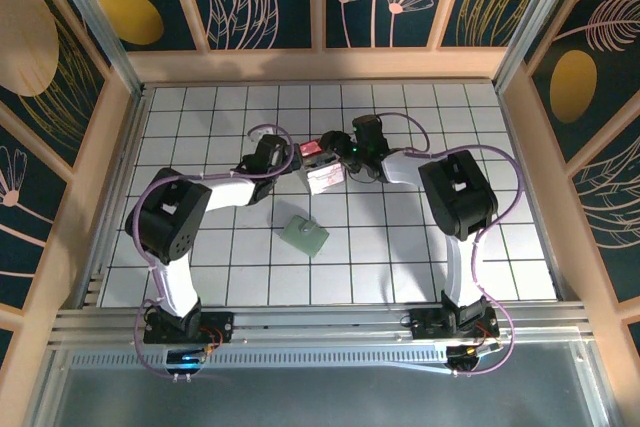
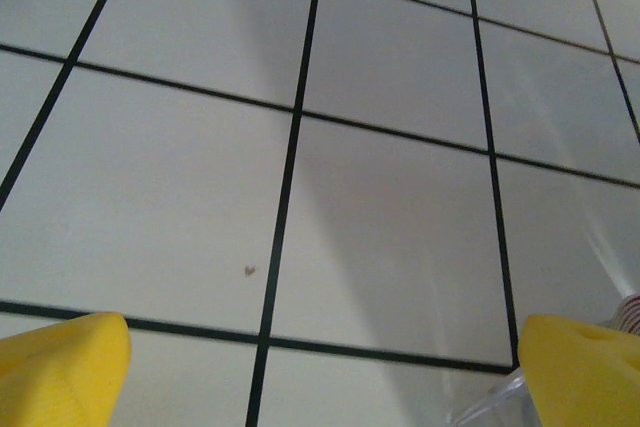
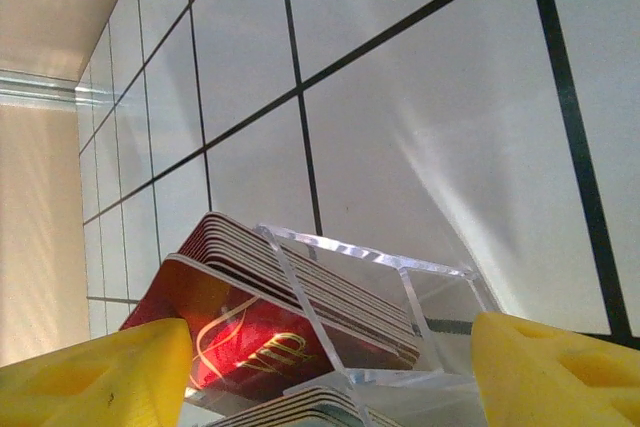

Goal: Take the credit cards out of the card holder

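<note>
White gridded tiles cover the worktop (image 1: pixel 200 117). We find the red credit cards (image 3: pixel 250 332) stacked in a clear case (image 3: pixel 440 292) between the fingertips of our right gripper (image 3: pixel 325 372), with their long edges running across its gap. The jaws stand apart; whether they press the case we cannot tell. Our left gripper (image 2: pixel 320 372) gapes wide, just left of the case. The pale green card holder (image 1: pixel 305 235) lies flat, diagonal to the grid, nearer the bases and apart from both.
</note>
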`<state>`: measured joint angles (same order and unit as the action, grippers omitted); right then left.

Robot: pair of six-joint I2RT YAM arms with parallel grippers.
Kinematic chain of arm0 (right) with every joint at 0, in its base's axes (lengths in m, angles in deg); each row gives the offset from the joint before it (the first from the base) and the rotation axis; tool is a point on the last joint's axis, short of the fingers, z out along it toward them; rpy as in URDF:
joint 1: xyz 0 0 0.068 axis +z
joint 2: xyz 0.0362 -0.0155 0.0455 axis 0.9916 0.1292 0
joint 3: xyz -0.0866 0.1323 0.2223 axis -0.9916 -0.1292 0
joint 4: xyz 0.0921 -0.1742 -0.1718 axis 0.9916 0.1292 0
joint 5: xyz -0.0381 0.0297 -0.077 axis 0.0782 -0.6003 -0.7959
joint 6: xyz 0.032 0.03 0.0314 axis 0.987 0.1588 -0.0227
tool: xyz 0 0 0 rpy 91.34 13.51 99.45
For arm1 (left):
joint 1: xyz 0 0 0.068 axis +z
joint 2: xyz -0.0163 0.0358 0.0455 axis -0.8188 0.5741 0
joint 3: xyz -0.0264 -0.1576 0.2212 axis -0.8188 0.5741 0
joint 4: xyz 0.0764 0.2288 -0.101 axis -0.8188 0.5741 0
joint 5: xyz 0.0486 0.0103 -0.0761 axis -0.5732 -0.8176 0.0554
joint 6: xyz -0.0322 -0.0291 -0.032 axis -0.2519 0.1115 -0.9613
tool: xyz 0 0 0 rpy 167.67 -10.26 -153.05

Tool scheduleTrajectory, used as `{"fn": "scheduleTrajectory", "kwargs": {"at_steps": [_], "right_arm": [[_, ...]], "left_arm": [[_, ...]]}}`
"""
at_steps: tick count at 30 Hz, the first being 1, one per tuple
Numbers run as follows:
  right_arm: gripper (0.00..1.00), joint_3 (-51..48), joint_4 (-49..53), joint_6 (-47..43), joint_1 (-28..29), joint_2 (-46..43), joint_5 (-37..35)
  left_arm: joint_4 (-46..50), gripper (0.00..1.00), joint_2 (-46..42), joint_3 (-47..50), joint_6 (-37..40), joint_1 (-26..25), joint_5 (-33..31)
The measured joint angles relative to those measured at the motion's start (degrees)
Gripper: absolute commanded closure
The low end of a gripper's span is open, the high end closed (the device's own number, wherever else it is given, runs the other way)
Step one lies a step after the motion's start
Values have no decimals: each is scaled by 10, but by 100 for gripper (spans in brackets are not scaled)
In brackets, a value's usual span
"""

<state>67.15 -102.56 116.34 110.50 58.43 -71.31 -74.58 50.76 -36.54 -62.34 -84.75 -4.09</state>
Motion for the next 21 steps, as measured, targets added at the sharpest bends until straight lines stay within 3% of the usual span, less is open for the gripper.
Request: {"fn": "scheduleTrajectory", "kwargs": {"at_steps": [7,14,21], "right_arm": [[25,-1,-1,0,-6,2,0],[17,-24,0,-11,-15,-7,-9],[14,-41,48,-52,-24,-76,-52]], "left_arm": [[-4,1,16,-18,6,3,-4],[-3,1,17,-19,7,6,-5],[30,1,-33,-9,10,6,-10]]}}
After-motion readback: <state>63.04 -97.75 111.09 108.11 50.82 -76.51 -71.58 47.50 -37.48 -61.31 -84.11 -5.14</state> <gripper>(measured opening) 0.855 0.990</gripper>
